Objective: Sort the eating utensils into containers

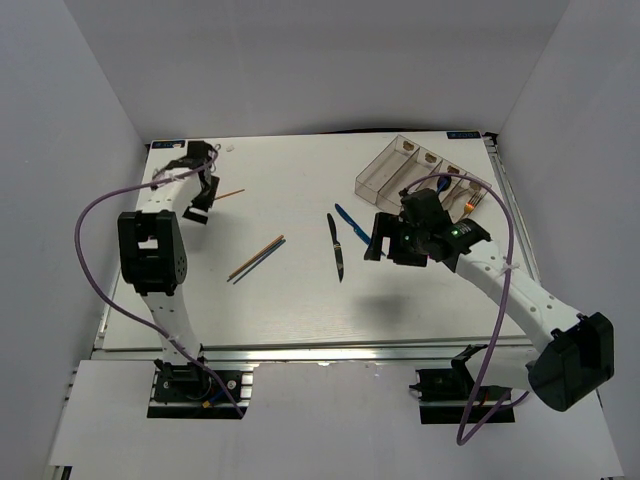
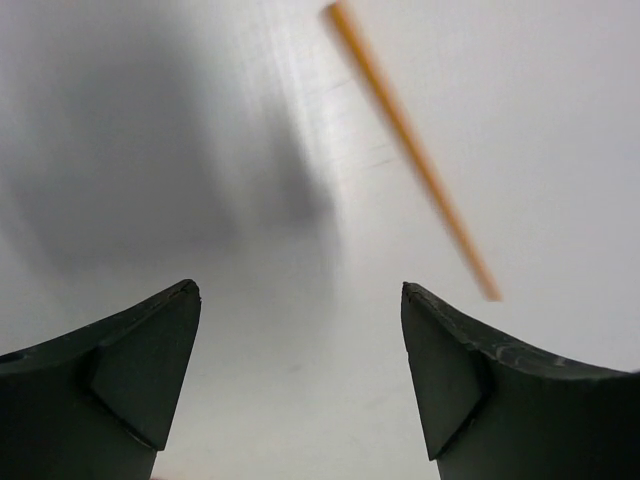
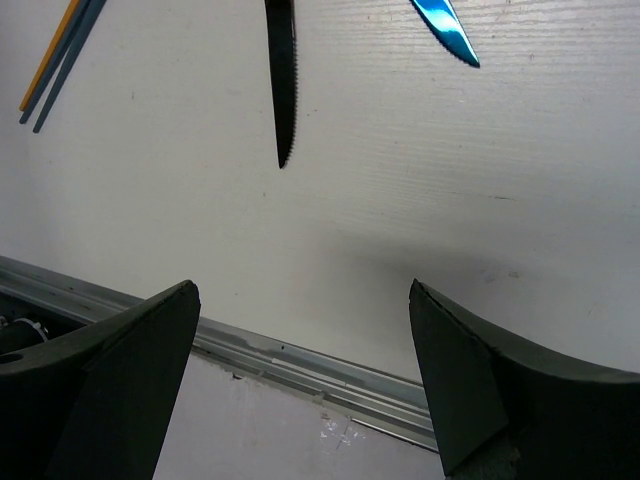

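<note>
My left gripper point(image 1: 203, 200) is open and empty at the far left of the table, just left of a single orange-brown chopstick point(image 1: 230, 194). In the left wrist view that chopstick point(image 2: 410, 150) lies beyond the right fingertip point(image 2: 425, 330). A group of three chopsticks point(image 1: 257, 258) lies mid-table. The black knife point(image 1: 337, 245) and blue knife point(image 1: 350, 225) lie just left of my right gripper point(image 1: 378, 240), which is open and empty above the table. The right wrist view shows the black knife point(image 3: 283, 80), the blue knife tip point(image 3: 445, 28) and the three chopsticks point(image 3: 60, 55). The clear tray point(image 1: 372, 178) sits at the back right.
The tray's right compartments hold cutlery, among it a gold fork point(image 1: 470, 205). White walls enclose the table on three sides. A metal rail point(image 3: 300, 365) runs along the table's near edge below the right gripper.
</note>
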Action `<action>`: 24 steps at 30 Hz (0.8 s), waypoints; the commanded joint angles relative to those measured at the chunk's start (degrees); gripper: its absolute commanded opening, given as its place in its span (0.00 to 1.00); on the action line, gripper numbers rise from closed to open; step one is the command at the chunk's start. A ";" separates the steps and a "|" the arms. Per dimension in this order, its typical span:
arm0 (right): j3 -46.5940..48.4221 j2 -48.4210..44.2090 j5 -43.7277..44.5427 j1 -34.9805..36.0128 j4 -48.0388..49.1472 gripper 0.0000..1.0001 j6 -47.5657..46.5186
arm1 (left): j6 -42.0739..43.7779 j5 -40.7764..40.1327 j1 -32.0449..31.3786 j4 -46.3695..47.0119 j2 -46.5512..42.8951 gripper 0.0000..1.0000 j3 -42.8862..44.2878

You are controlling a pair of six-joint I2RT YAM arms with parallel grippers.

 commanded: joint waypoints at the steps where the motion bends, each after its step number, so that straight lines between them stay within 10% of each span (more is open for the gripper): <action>1: 2.74 0.91 -0.70 0.18 -0.36 0.89 -0.83 | -1.10 -2.47 3.72 -1.20 2.75 0.91 10.63; 13: 4.15 3.37 -0.44 0.18 -3.17 0.89 -1.62 | 1.27 -1.60 6.81 -16.24 23.58 0.92 38.68; 24: 4.42 6.53 -1.40 0.09 -1.77 0.89 -2.41 | 0.92 -3.96 6.81 -18.26 21.91 0.92 34.92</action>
